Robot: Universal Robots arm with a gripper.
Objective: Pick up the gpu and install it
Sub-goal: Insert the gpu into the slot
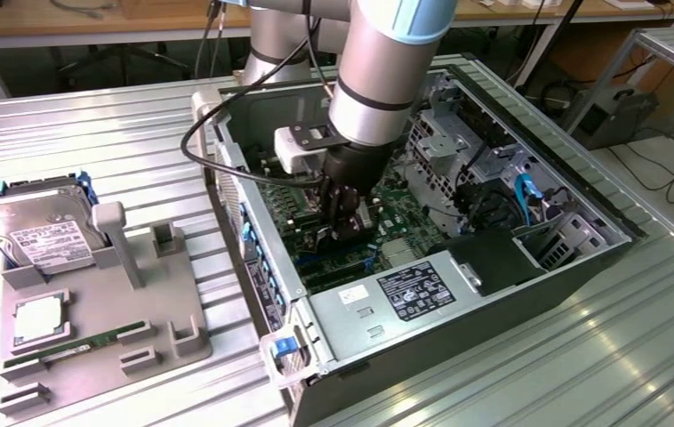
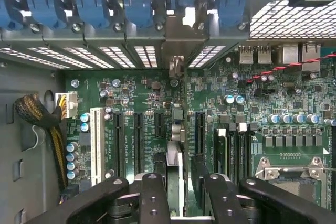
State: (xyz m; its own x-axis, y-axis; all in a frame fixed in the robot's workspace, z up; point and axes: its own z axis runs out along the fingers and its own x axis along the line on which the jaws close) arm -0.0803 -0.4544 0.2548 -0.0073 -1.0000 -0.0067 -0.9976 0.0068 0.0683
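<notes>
The black 2-fingered gripper pinched the thin black gpu card edge-on above the green motherboard. Slight misalignment with the slot risked jamming or bending it.

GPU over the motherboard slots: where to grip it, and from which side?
Grip the gpu along its upper long edge, coming straight down from above and pinching its two flat faces. It stands edge-on and thin over the motherboard, so that edge is the free one. The gripper appears to hold it this way.
</notes>
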